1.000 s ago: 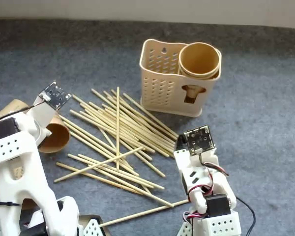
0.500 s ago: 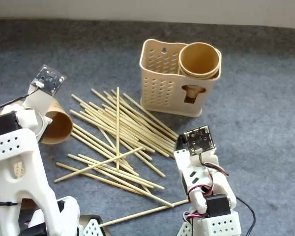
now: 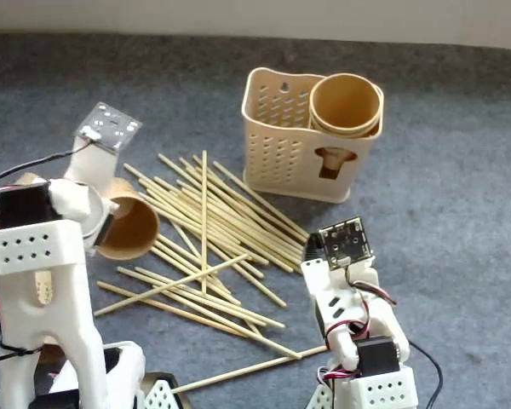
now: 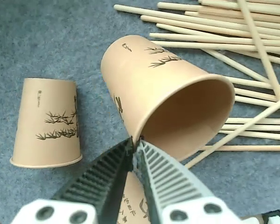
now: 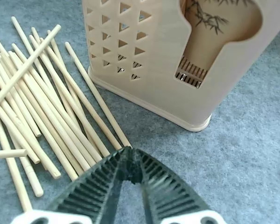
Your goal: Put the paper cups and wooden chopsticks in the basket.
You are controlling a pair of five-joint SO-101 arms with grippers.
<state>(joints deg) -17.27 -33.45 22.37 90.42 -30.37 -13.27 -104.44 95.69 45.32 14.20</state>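
Observation:
My left gripper (image 4: pixel 136 142) is shut on the rim of a paper cup (image 4: pixel 163 100), which is tilted with its open mouth facing out. In the high view this cup (image 3: pixel 133 228) hangs at the left edge of the chopstick pile (image 3: pixel 206 228). Two more cups lie on the carpet near it, one on its side (image 4: pixel 47 122) and one under the fingers (image 4: pixel 130 203). The beige basket (image 3: pixel 281 136) stands behind the pile with stacked cups (image 3: pixel 345 104) inside. My right gripper (image 5: pixel 130 170) is shut on nothing, low over the carpet in front of the basket (image 5: pixel 144 60).
Grey carpet covers the whole surface. One chopstick (image 3: pixel 247 368) lies apart near the front, between the two arm bases. Loose chopsticks (image 5: pixel 42 107) spread beside the right gripper. Open carpet lies to the right of the basket.
The left arm has lifted the held cup and carried it rightward, toward the chopstick pile. The right arm has not moved.

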